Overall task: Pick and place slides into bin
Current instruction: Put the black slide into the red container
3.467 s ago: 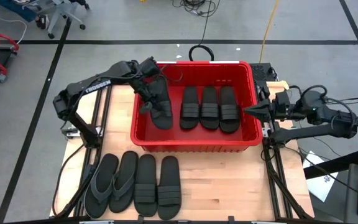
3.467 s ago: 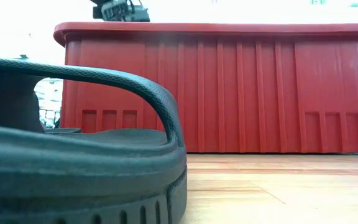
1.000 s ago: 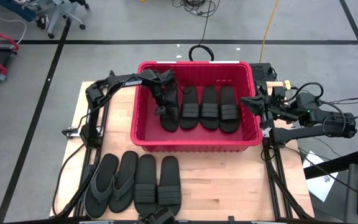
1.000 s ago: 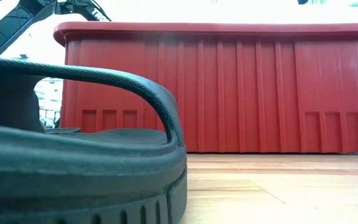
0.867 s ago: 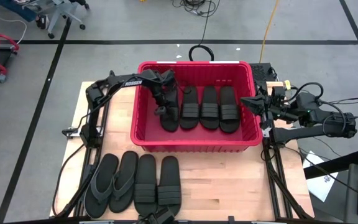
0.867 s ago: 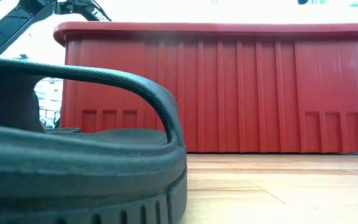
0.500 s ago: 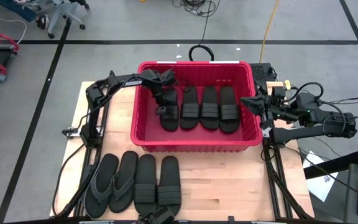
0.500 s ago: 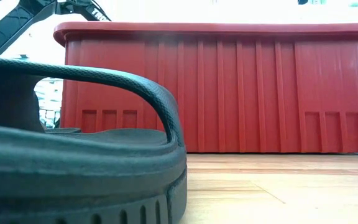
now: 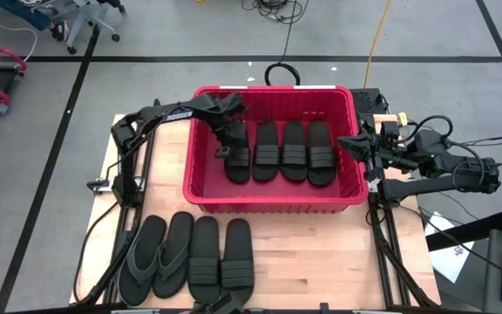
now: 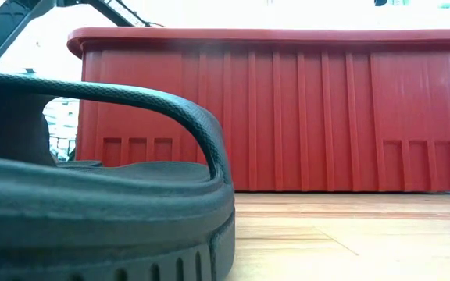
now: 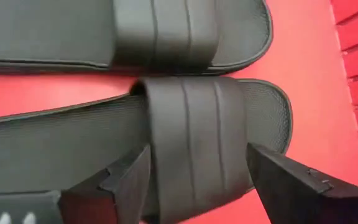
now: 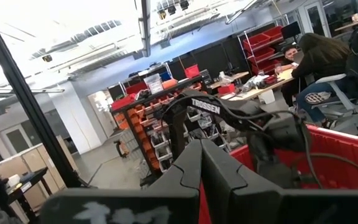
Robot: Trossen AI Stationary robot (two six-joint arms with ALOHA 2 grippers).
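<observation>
Red bin [image 9: 200,187]: on the table, four band-strap slides abreast inside. Remaining slides [image 9: 190,259]: four in a row on the table before the bin.

Left gripper [image 9: 223,146]: over the leftmost binned slide [image 11: 204,146], fingers [image 11: 120,180] spread clear either side of its strap, holding nothing. Step judged: placement done; next, withdraw and fetch another.

Right gripper [image 9: 349,145]: waits above the bin's right side, fingers pressed together, empty.

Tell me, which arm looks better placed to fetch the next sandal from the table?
Probably the left. Its gripper is open over the sandal just laid in the bin, on the side of the four sandals waiting on the table. The right gripper waits above the bin, just inside its right wall.
</observation>
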